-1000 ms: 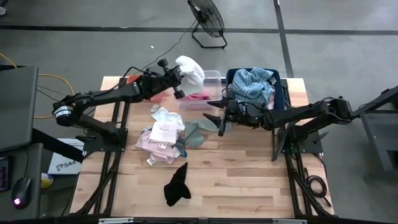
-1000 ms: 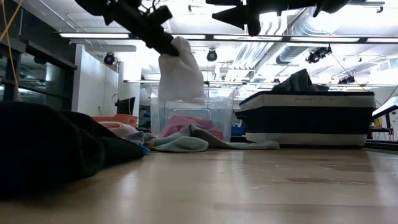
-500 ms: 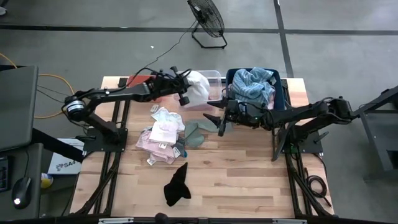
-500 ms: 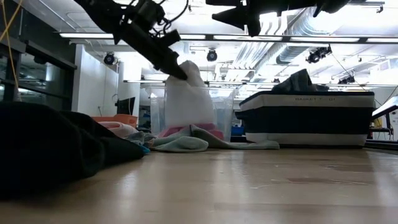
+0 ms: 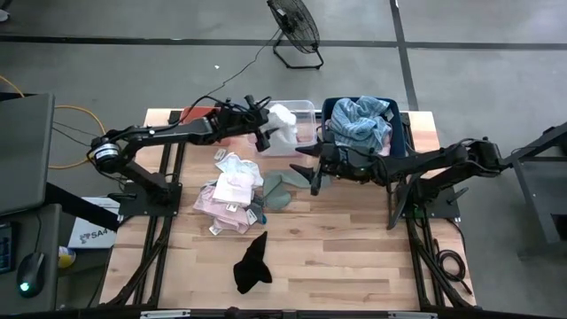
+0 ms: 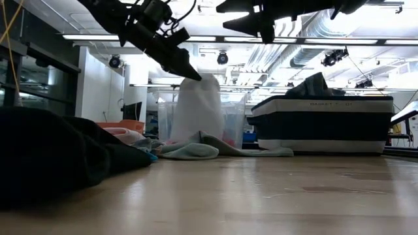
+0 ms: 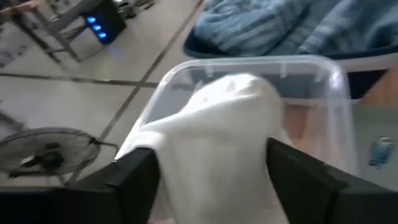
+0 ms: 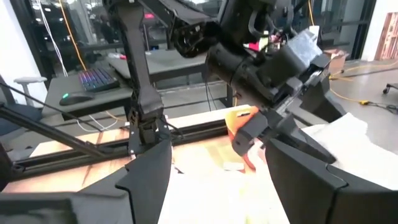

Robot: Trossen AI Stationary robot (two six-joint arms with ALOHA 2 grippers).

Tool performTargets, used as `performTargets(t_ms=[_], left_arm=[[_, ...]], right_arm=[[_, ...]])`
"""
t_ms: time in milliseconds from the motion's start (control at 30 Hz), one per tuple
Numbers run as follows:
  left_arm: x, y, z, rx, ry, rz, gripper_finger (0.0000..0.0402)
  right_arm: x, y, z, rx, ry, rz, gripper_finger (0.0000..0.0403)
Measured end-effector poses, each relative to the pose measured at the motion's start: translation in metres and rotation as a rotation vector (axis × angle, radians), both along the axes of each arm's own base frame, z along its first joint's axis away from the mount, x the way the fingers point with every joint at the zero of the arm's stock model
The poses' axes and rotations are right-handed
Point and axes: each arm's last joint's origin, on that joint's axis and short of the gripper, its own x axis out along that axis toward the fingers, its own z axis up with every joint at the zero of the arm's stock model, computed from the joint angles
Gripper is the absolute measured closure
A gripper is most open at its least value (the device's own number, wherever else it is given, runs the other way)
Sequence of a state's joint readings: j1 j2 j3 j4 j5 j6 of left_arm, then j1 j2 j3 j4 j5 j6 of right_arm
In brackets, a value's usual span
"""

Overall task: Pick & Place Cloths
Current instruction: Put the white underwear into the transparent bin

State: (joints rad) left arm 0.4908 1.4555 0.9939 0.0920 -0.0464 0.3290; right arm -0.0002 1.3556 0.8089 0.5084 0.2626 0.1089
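Observation:
A white cloth [image 5: 282, 118] stands bunched in the clear bin [image 5: 306, 107], its lower part down inside on a pink cloth. My left gripper [image 5: 263, 129] is at the cloth's top, over the bin's left end, with its fingers spread wide and the cloth [image 7: 217, 124] between them. My right gripper [image 5: 306, 168] hangs open and empty above the table, left of the dark blue bin [image 5: 400, 133] and over an olive green cloth [image 5: 278, 190]. My left gripper has one open finger [image 7: 134, 180] on each side of the white cloth's top [image 7: 211, 146], slanting down from the table's left. The cloth fills the gap between them. Whether the fingers touch it I cannot tell. The cloth's lower part rests in the bin.
A blue-striped cloth [image 5: 359, 120] fills the dark blue bin. A pile of pale pink and white cloths [image 5: 232, 190] lies mid-table, and a black cloth [image 5: 251, 264] lies near the front edge. An orange bin [image 5: 199, 113] sits under my left arm.
My left gripper has gone toward the table's right edge and down over the clear bin with the white cloth. The cloth hung clear above the bin a second ago. It has now come down, and its lower part stands in the bin.

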Motion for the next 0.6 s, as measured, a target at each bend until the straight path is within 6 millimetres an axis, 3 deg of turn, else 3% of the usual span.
performTargets(t_ms=[200, 600], left_arm=[[-0.004, -0.003, 0.001, -0.043, 0.014, -0.023, 0.0057], [-0.025, -0.011, 0.029, -0.002, -0.046, 0.079, 0.0052]], right_arm=[[0.0, 0.0, -0.002, 0.0, 0.021, 0.0, 0.0151], [-0.001, -0.002, -0.005, 0.021, 0.043, -0.063, 0.0151]])
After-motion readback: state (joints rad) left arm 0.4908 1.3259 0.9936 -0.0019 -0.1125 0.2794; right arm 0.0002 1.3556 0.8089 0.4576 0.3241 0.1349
